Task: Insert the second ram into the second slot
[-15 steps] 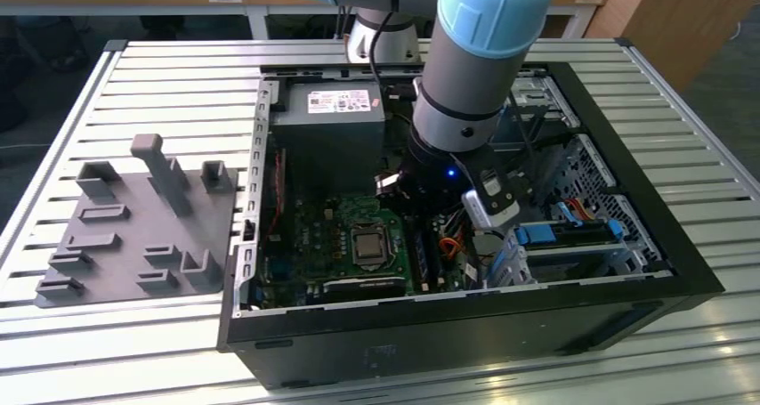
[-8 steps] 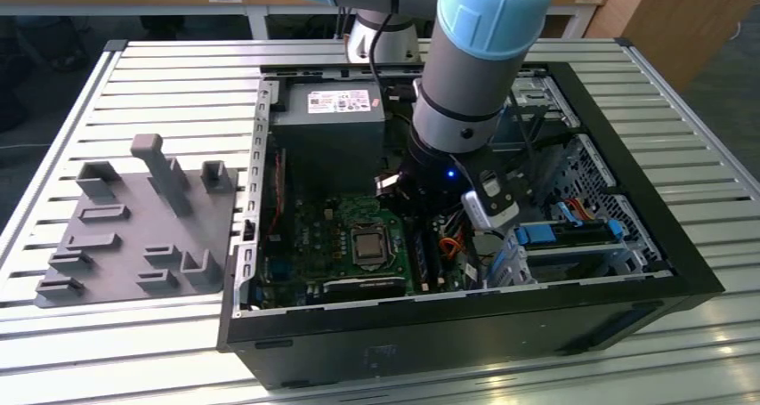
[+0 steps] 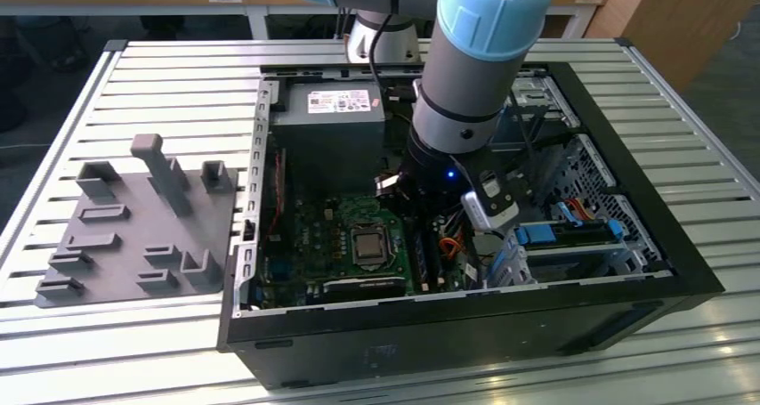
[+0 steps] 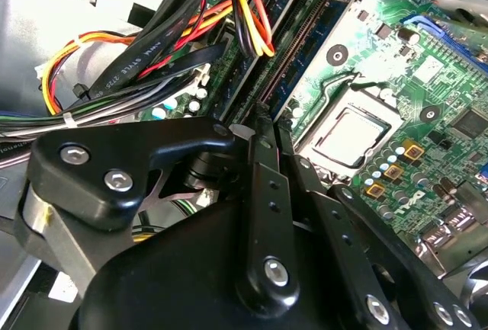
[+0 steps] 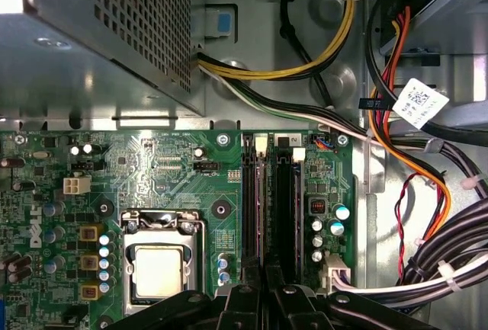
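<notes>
Reaching into the open case — jaws pinched narrow

The arm (image 3: 475,58) comes down into an open computer case (image 3: 665,254) that lies on a slatted table (image 3: 178,76). A gray fixture tray (image 3: 131,227) sits beside the case on the exterior view's left. The gripper (image 4: 273,126) is low over the motherboard (image 5: 168,162), right at the two parallel memory slots (image 5: 288,193) that run between the processor socket (image 5: 158,265) and the bundled cables (image 5: 450,261). Its fingers (image 4: 259,193) are drawn close together with only a thin slit between them — whether they pinch anything there I cannot tell. The second ram (image 4: 300,56) appears as a dark blue-green strip standing on edge along the slot line, running straight away from the fingertips in the second wrist view. How deep it sits in the slot cannot be told. The power supply (image 3: 327,125), a gray box with a pale label, sits in the far left corner of the case in the exterior view.
</notes>
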### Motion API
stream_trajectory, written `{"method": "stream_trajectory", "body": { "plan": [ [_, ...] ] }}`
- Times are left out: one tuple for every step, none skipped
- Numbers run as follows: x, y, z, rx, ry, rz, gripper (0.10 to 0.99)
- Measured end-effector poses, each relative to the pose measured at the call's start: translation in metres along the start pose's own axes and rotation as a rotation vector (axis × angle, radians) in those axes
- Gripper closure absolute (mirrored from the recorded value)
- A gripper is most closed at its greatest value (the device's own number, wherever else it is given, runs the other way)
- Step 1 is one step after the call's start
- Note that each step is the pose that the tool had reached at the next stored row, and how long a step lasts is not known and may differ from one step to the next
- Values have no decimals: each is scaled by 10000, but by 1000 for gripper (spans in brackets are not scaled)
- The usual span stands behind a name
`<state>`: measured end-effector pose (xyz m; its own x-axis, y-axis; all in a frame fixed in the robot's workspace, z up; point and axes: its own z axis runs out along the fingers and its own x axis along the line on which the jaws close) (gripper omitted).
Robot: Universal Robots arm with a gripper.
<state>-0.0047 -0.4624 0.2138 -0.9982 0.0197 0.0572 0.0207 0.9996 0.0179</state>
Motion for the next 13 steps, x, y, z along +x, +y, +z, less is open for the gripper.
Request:
{"method": "stream_trajectory", "body": {
  "plan": [
    [0,0,0,-5,-1,0,945],
    [0,1,0,-9,-1,0,945],
    [0,0,1,-14,0,0,945],
    [0,0,-1,-22,0,0,945],
    [1,0,-3,-31,0,-1,945],
    [1,0,-8,-40,1,-2,945],
    [1,0,-13,-51,1,-3,945],
    [1,0,-14,-61,0,-3,945],
    [1,0,-14,-64,0,-3,945],
    [1,0,-14,-64,0,-2,945],
    [0,0,-15,-63,0,7,945],
    [0,0,-15,-62,0,20,945],
    [0,0,-15,-62,1,28,945]
  ]
}}
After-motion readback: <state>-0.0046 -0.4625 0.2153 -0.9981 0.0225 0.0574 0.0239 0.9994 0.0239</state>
